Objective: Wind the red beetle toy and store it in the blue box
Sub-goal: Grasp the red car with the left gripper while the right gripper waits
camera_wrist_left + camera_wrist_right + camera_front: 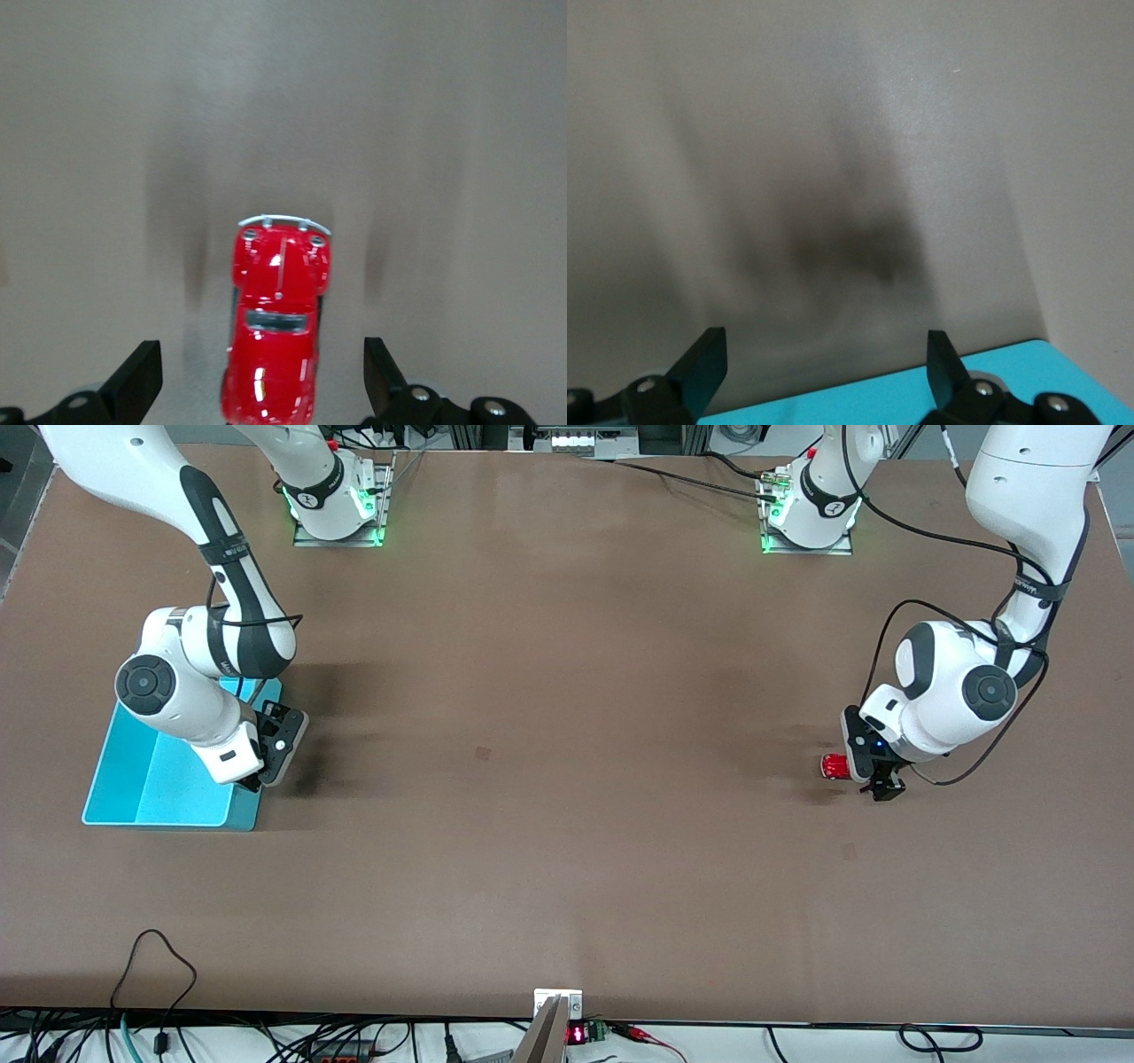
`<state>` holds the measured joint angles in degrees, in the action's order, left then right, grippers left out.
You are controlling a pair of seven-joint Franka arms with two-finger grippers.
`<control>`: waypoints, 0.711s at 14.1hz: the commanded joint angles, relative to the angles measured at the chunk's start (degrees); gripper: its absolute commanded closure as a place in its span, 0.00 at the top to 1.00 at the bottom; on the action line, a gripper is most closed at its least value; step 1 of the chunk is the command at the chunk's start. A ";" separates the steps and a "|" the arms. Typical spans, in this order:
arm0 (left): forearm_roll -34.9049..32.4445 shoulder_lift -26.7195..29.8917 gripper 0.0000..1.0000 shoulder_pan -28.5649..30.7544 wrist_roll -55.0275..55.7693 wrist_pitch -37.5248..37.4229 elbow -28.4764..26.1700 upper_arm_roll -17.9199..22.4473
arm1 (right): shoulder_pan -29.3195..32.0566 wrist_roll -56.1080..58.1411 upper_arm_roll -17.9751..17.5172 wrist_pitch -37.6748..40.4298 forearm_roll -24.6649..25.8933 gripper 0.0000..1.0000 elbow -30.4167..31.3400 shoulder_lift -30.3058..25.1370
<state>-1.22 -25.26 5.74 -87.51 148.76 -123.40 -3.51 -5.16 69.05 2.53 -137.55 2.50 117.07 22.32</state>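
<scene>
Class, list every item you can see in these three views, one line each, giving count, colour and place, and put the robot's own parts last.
red beetle toy: one, glossy red with silvery trim, on the table toward the left arm's end.
blue box: one, light cyan-blue, on the table toward the right arm's end.
table: one, brown, under everything.
left pincer: one, black fingers, open, straddling the toy without touching it.
right pincer: one, black fingers, open, over the box's edge that faces the middle of the table.

No readable text, label or brand on any surface. Small black electronic module (577, 1034) at the bottom centre of the front view carries a lit red display; its digits cannot be made out.
</scene>
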 commanded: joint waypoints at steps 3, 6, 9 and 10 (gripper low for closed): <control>0.26 1.35 0.89 1.55 -8.37 2.50 -1.93 -0.18 | 0.59 3.37 -0.16 -0.71 -0.47 1.00 1.59 -1.93; 0.26 1.44 0.69 1.64 -8.55 2.50 -1.93 -0.27 | 0.59 3.46 -0.16 -0.79 -0.47 1.00 1.50 -1.75; 0.26 1.35 0.37 1.64 -8.99 2.50 -1.93 -0.18 | 0.59 3.37 -0.16 -0.79 -0.47 1.00 1.41 -1.66; 0.26 1.35 0.34 1.64 -9.08 2.50 -1.84 -0.18 | 0.68 3.37 -0.16 -0.79 -0.56 1.00 1.41 -1.58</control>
<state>-1.22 -25.19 6.96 -94.81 150.85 -124.32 -3.47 -5.00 70.92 2.54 -137.55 2.50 117.14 21.74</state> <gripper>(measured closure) 0.489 0.000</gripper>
